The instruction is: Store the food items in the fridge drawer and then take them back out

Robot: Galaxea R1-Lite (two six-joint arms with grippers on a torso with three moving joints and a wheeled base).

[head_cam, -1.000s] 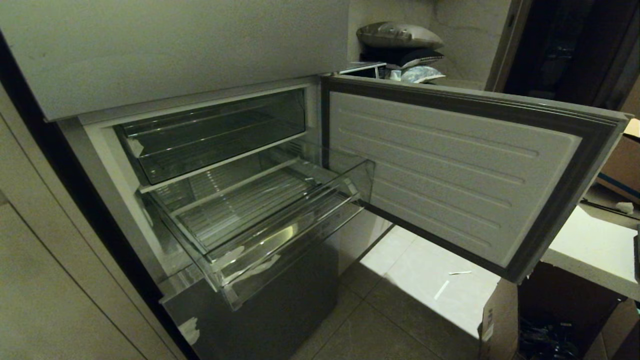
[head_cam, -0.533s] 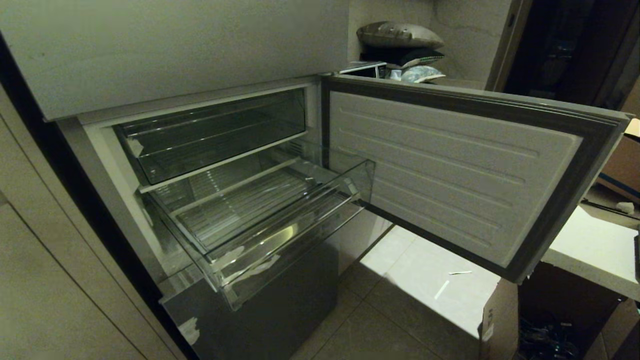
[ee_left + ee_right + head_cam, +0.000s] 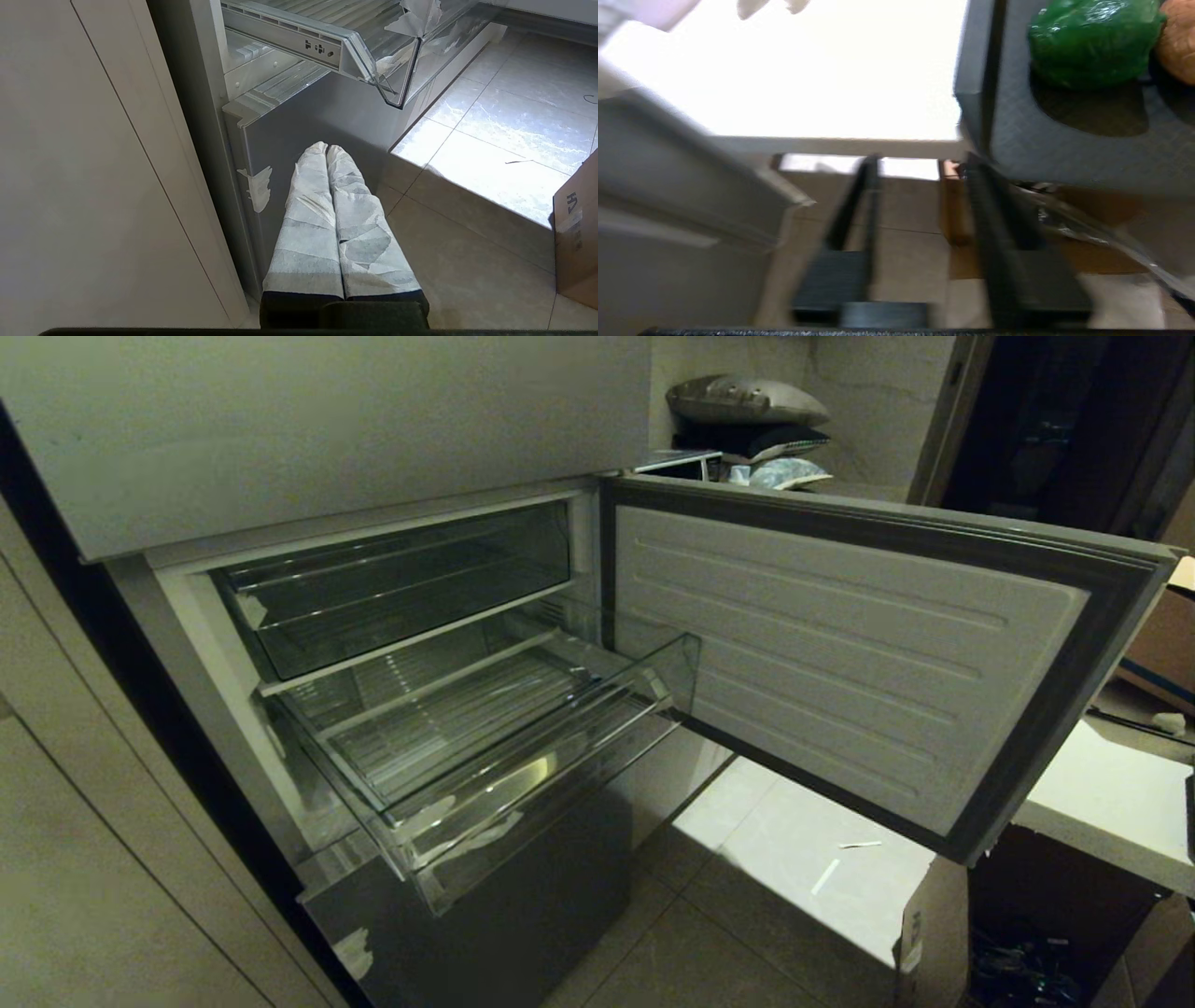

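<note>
Drawers: one fridge drawer (image 3: pixel 485 728) out | food: two | right tool (image 3: pixel 920 168) parted | left tool (image 3: pixel 327 149) closed, empty

above the pulled-out clear plastic fridge drawer (image 3: pixel 485 728) we see open room down to its ribbed floor. the darker clear upper bin (image 3: pixel 392 588) overhangs its rear, and the swung-open white-lined fridge door (image 3: pixel 840 653) walls the right side.

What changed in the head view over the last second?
Nothing visibly changed. The fridge drawer stands pulled out and empty, the door is swung open, and neither arm appears in the head view.
</note>
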